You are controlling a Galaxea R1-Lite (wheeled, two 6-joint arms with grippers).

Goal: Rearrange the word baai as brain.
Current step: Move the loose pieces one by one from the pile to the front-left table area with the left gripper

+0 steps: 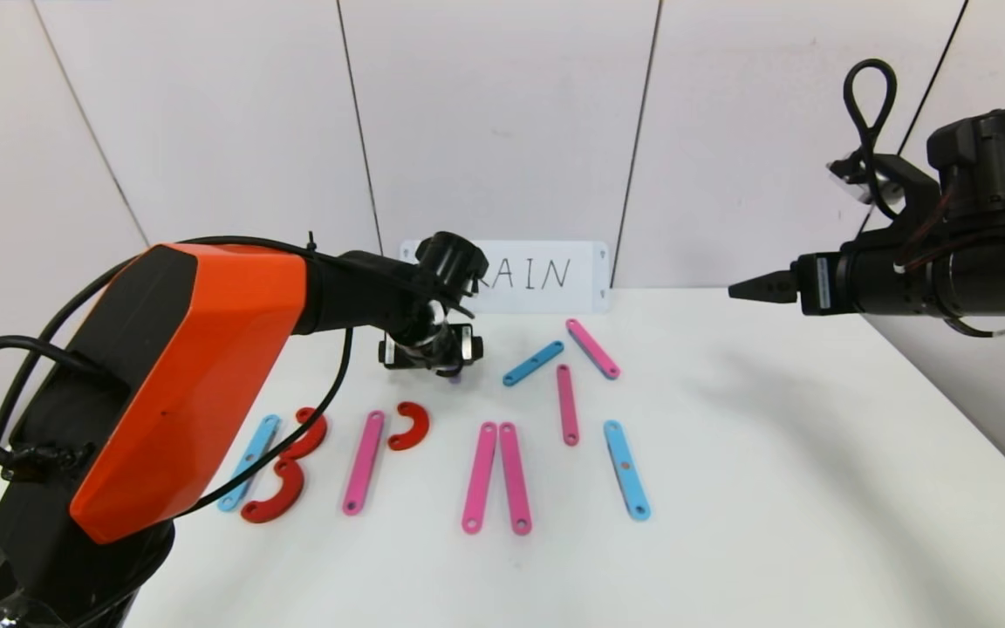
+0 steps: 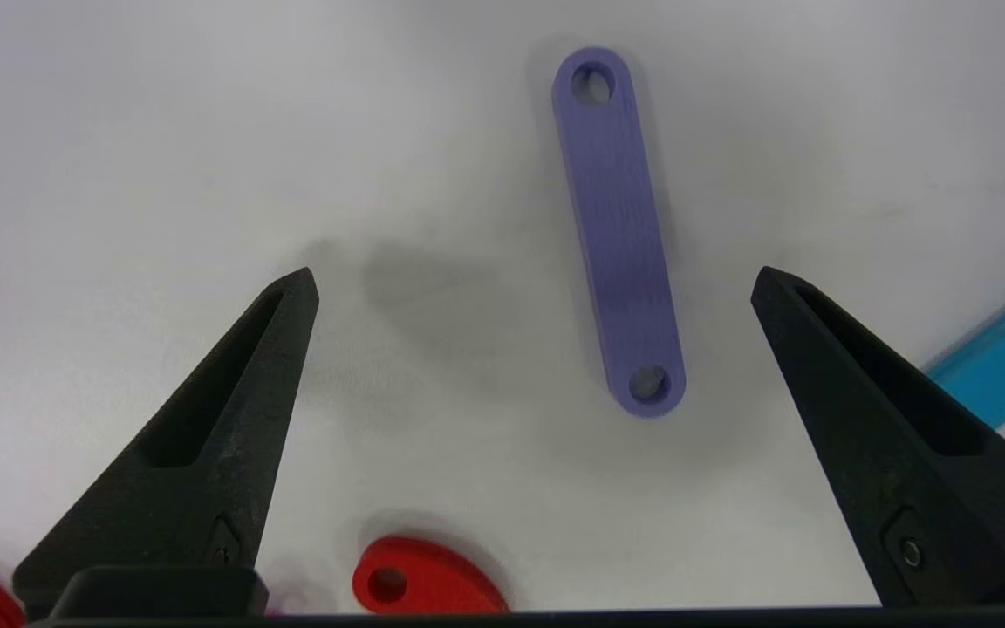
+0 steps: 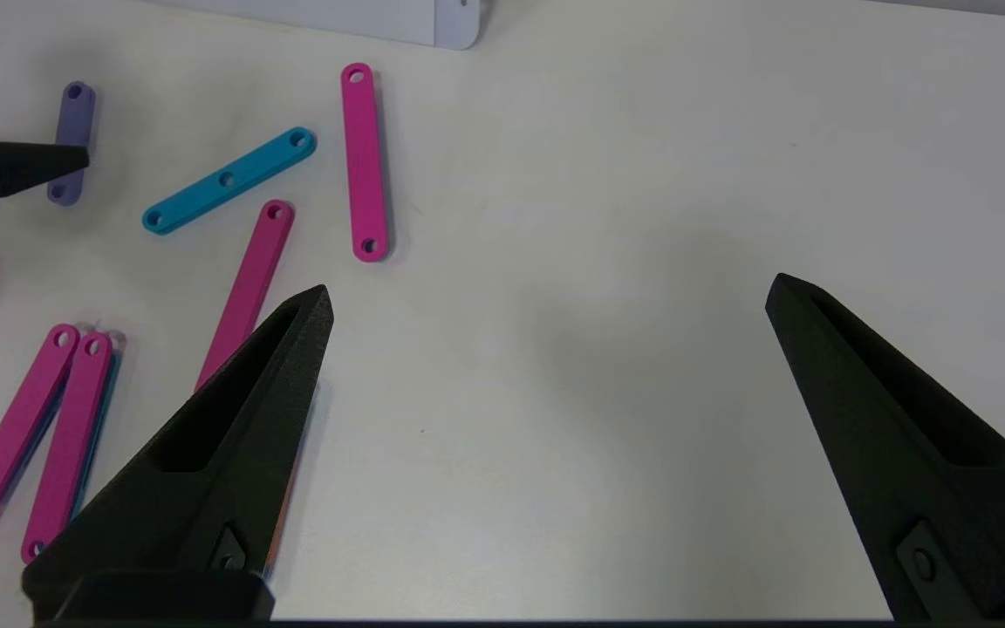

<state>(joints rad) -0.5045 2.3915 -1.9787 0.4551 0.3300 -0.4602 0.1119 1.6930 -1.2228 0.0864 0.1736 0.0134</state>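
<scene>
The word lies on the white table [image 1: 773, 453] as flat pieces. A blue strip [image 1: 249, 462] with two red curves [image 1: 276, 493] is at the left, then a pink strip [image 1: 363, 460] with a red curve [image 1: 409, 426], and two pink strips side by side [image 1: 496, 475]. My left gripper [image 1: 434, 351] hovers behind these, open and empty. In the left wrist view [image 2: 535, 279] the short purple strip [image 2: 618, 231] lies flat on the table between and just beyond the fingertips, untouched. My right gripper [image 3: 550, 292] is open and empty, held high at the right [image 1: 751, 288].
A pink strip [image 1: 566, 404], a blue strip [image 1: 533, 362], a pink strip [image 1: 592, 348] and a blue strip [image 1: 626, 469] lie loose at the centre. The white card reading BRAIN [image 1: 546, 275] leans on the back wall. The table's edge runs along the right.
</scene>
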